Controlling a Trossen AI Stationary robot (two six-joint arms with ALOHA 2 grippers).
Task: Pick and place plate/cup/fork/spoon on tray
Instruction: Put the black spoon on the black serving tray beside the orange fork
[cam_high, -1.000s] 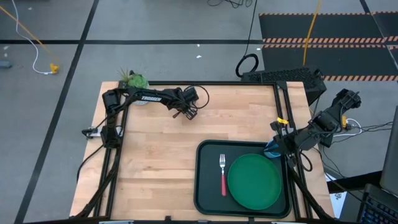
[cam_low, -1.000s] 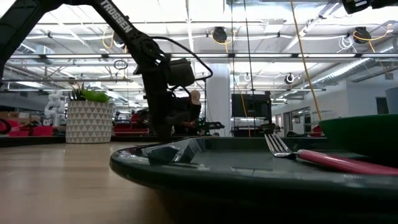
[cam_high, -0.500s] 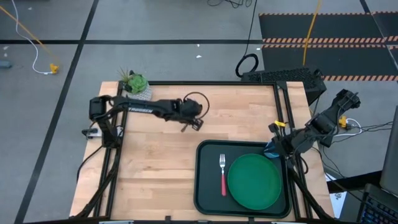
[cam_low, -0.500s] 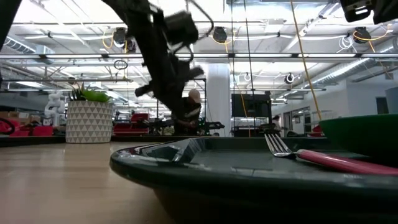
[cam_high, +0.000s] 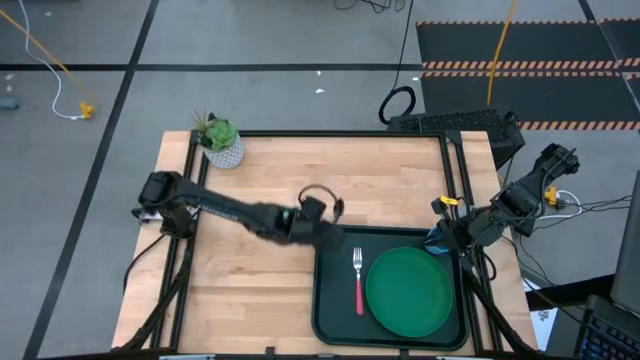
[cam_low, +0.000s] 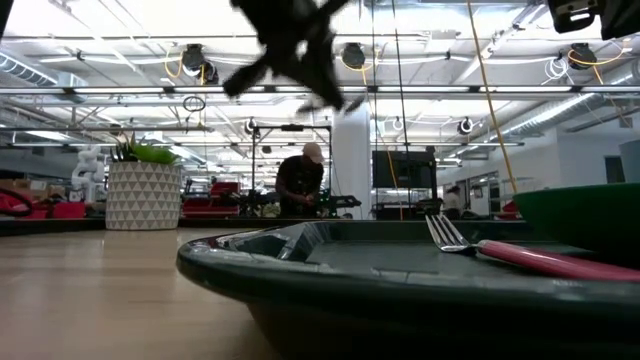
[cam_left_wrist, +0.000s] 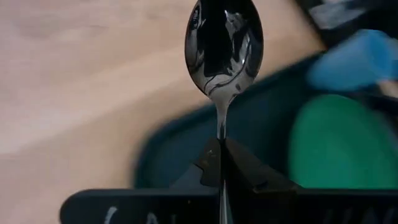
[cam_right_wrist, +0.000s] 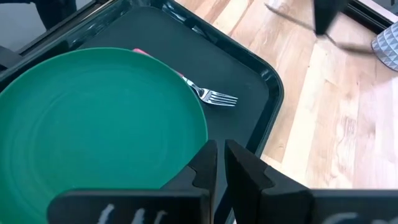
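Note:
The dark tray (cam_high: 335, 300) lies at the table's near right and holds the green plate (cam_high: 408, 292) and the red-handled fork (cam_high: 358, 280), which lies left of the plate. My left gripper (cam_high: 327, 236) hovers over the tray's far left corner, shut on the metal spoon (cam_left_wrist: 224, 50). It shows blurred at the top of the low view (cam_low: 300, 40). The blue cup (cam_high: 437, 240) sits at the tray's far right corner, partly under my right arm. My right gripper (cam_right_wrist: 221, 162) is shut and empty beside the cup, above the plate's far edge. My left gripper pinches the spoon's handle (cam_left_wrist: 220, 134) between its two fingertips, a short way behind the bowl. The spoon lies along the fingers and its bowl (cam_left_wrist: 224, 53) sticks out past them. It is lifted clear, above the tray's far left rim.
A white pot with a green plant (cam_high: 222, 148) stands at the table's far left corner. Bare wood (cam_high: 250, 290) lies left of the tray. A person (cam_low: 300, 185) stands in the room behind the table.
My left gripper has gone from the table's far left, near the plant, toward the near right, to the tray's far left corner. It has also risen, and it has closed on the spoon and picked it up.

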